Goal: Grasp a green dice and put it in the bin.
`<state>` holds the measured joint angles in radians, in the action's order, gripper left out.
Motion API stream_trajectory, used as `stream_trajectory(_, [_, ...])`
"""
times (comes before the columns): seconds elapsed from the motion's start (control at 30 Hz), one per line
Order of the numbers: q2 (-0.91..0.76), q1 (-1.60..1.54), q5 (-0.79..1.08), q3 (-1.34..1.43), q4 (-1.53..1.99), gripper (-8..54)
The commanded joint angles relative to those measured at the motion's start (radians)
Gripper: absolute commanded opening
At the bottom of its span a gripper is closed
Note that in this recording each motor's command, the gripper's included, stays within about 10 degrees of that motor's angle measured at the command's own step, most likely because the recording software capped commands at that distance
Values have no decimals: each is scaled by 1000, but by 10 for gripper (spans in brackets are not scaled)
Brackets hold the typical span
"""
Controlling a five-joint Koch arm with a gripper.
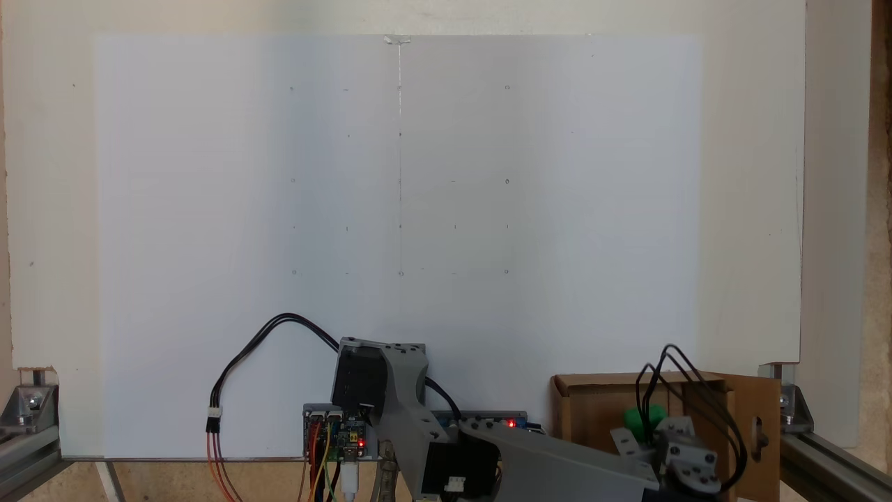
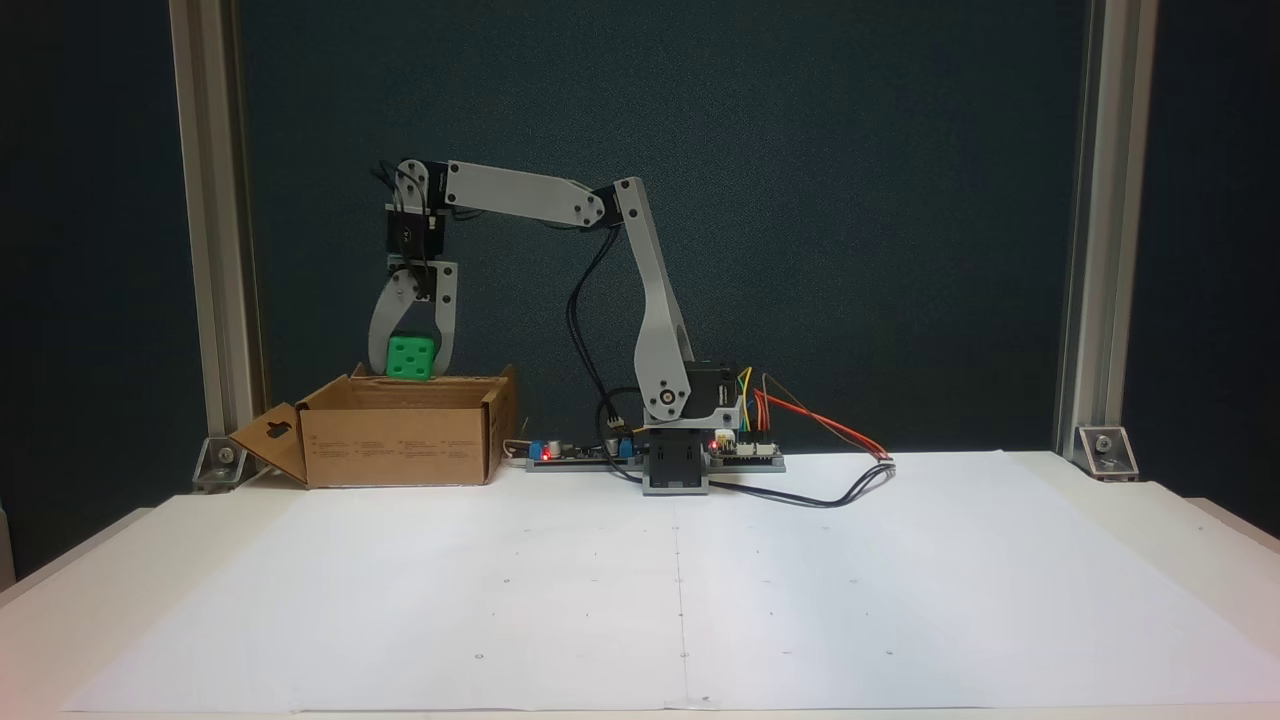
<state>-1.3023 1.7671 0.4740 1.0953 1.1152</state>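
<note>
Gripping the bright green dice point(image 2: 411, 358), the tool point(image 2: 411, 368) hangs above the bin point(image 2: 400, 445).

White table point(image 2: 1150, 540), paper sheet point(image 2: 600, 600) (dot-marked), bin point(image 2: 400, 445), arm base point(image 2: 675, 470)

Green dice point(image 2: 410, 357) held over the open cardboard bin point(image 2: 390, 445)

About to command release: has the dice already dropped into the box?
No. In a fixed view the dice sits between the end effector fingers, above the rim of the box.
</note>
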Motion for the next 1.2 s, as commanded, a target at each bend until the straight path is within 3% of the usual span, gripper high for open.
stream_trajectory(0.0, [-6,32,94,-66,-5,122])
stream_trajectory(0.63, [14,74,118,133,-178,130])
stream_trajectory(0.73, [14,78,118,137,-179,301])
stream_trajectory(0.83, [14,86,117,137,-187,405])
stream_trajectory(1.07, [-3,51,92,129,-276,426])
stream_trajectory(1.17, [-49,-52,-55,118,-357,435])
